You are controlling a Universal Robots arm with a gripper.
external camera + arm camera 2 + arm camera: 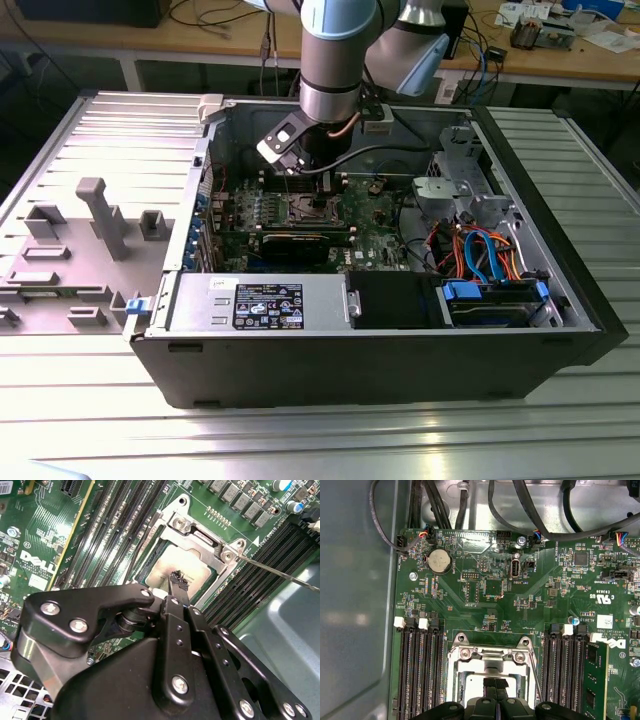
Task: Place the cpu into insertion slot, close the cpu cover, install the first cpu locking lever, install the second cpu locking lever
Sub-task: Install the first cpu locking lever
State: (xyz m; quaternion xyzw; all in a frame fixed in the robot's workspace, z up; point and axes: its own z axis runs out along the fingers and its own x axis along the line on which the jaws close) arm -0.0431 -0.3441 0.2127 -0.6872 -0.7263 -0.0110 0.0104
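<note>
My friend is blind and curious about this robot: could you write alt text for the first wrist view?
A black robot gripper, closed, is poised right over a silver cpu seated in its metal-rimmed insertion slot. Around it lies a green motherboard with long black memory slots on both sides, and dark cables beyond.

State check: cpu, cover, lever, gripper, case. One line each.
cpu: seated in the insertion slot, metal top up.
cpu cover: looks lowered over the cpu, framing it.
locking lever: raised, not latched, sticking out past the memory slots.
gripper: shut, tips over the cpu's top; contact unclear.
computer case: on its side, open.
</note>
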